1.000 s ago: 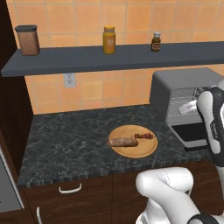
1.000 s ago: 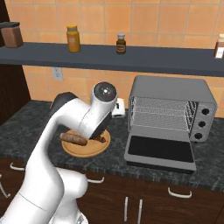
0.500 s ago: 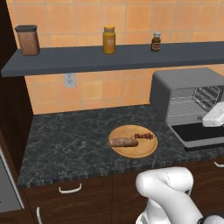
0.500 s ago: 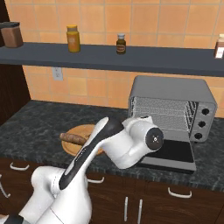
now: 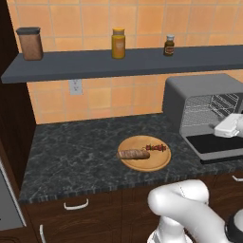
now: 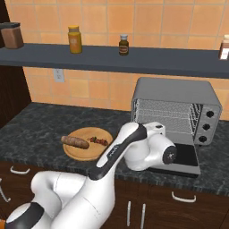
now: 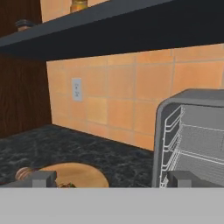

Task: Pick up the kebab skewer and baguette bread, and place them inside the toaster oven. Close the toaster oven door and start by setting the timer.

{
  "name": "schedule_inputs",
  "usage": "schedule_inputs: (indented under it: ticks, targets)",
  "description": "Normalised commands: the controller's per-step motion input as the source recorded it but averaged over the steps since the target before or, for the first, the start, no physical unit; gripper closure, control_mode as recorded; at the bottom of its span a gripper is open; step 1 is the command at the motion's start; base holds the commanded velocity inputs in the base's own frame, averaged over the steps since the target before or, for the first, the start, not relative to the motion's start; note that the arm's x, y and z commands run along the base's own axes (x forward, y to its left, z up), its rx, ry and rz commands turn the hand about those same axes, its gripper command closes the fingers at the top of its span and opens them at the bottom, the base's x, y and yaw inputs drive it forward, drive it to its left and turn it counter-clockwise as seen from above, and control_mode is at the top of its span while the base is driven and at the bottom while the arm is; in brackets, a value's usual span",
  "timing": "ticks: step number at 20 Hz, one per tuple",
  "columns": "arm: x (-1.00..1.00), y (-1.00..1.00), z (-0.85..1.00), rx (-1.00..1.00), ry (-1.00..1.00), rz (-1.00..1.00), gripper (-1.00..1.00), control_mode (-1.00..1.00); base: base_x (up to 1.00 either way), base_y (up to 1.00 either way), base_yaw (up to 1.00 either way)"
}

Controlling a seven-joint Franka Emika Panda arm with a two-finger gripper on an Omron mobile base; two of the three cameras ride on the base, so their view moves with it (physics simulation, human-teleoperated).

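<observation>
The kebab skewer [image 5: 156, 148] and the baguette bread [image 5: 133, 154] lie side by side on a round wooden board [image 5: 147, 163] on the dark counter. The same skewer [image 6: 98, 141] and baguette [image 6: 75, 142] show left of the arm in the right base view. To the right stands the toaster oven [image 5: 204, 107] [image 6: 176, 109], its door [image 5: 216, 144] folded down flat and its wire rack bare. My gripper [image 7: 113, 181] is open and empty, with its fingertips [image 7: 43, 178] wide apart. It faces the wall between the board [image 7: 74, 174] and the oven [image 7: 192, 140]. My white hand [image 5: 228, 127] hovers low over the open door.
A dark shelf [image 5: 128, 61] above the counter carries a brown canister [image 5: 30, 43], a mustard jar [image 5: 118, 43] and a small bottle [image 5: 169, 45]. An outlet [image 5: 75, 87] sits on the tiled wall. The bent arm [image 6: 138, 152] hides much of the oven door in the right base view.
The arm has swung from upright near the board down and right, to low in front of the toaster oven. The gripper stayed open. Food and door have not moved.
</observation>
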Motion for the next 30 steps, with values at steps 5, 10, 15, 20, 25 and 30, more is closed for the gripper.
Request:
schedule_inputs:
  ticks: [5,10,15,20,25,30]
  targets:
    - [0.47,-0.39,-0.27,0.02,0.00,0.00,-1.00,-1.00,0.00,0.00,0.00]
    - [0.45,-0.52,-0.26,0.00,0.00,0.00,-1.00,-1.00,0.00,0.00,0.00]
    - [0.47,-0.27,-0.34,0.00,0.00,0.00,-1.00,-1.00,0.00,0.00,0.00]
    - [0.55,-0.10,-0.34,0.00,0.00,0.00,-1.00,-1.00,0.00,0.00,0.00]
    - [0.54,-0.09,-0.30,0.02,0.00,0.00,-1.00,-1.00,0.00,0.00,0.00]
    - [0.36,-0.16,-0.34,0.04,0.00,0.00,-1.00,-1.00,0.00,0.00,0.00]
